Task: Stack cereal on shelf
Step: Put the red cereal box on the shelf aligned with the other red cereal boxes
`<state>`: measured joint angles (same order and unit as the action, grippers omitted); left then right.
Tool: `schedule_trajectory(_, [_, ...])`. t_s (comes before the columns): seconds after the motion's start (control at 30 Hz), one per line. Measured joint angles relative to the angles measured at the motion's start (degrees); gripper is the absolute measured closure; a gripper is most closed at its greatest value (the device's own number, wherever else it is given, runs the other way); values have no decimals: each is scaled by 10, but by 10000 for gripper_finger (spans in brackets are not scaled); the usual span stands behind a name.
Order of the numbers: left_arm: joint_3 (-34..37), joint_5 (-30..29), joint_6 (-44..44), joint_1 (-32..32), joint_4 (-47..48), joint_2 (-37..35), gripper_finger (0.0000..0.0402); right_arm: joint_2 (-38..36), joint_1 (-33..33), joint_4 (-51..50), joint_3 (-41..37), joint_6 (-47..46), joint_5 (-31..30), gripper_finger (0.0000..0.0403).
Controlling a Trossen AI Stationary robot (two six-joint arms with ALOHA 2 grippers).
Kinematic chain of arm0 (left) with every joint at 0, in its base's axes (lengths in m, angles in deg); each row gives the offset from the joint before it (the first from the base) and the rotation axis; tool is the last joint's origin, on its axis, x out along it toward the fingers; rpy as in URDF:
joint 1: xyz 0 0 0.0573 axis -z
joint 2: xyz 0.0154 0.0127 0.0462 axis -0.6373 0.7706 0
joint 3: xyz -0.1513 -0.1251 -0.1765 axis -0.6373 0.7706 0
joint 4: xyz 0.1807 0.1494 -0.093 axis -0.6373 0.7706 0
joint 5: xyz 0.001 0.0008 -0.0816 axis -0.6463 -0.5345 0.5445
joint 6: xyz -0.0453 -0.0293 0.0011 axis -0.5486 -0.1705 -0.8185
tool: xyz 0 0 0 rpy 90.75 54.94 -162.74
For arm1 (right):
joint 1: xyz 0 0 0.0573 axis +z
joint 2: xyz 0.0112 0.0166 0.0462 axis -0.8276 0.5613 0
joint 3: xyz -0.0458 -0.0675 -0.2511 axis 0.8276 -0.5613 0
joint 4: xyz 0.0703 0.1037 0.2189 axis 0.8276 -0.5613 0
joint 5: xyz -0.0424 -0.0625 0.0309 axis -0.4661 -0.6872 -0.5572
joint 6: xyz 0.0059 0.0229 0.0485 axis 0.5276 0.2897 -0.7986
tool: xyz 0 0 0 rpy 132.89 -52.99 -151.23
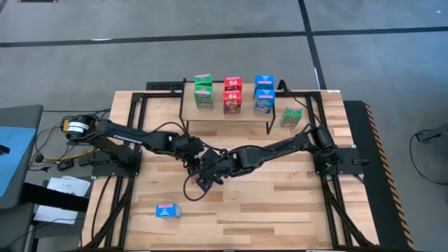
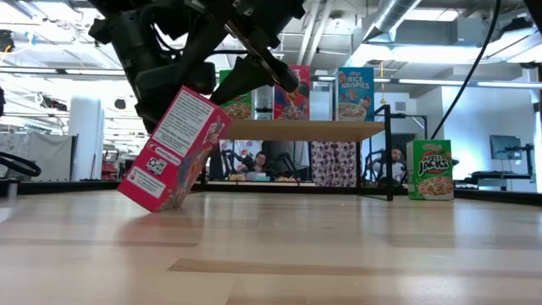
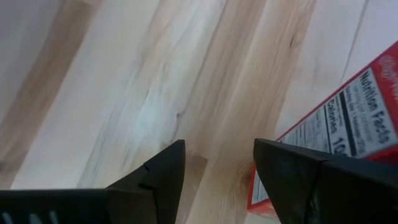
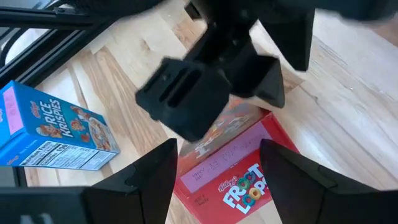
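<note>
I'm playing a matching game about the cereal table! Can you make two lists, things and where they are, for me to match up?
Things:
1. loose red box
2. loose blue box
3. loose green box
4. shelf

Places or states:
A. standing upright on the table beside the shelf
B. tilted on one edge, mid-table under the arms
C. standing upright on the table, far from the shelf
D. holds six boxes: two green, two red, two blue

Pairs: 1-B, 2-C, 3-A, 4-D
</note>
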<state>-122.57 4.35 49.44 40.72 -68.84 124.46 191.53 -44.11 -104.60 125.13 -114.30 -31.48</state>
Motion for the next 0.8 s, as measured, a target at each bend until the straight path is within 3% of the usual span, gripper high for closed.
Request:
schedule_trajectory(0.5, [1,-10,-115,45,52,-8,223,-1,1,13,0,3,9,148])
schedule_trajectory(0.8, [1,-22,-126,50,58,-8,223,-1,1,22,0,4,9,148])
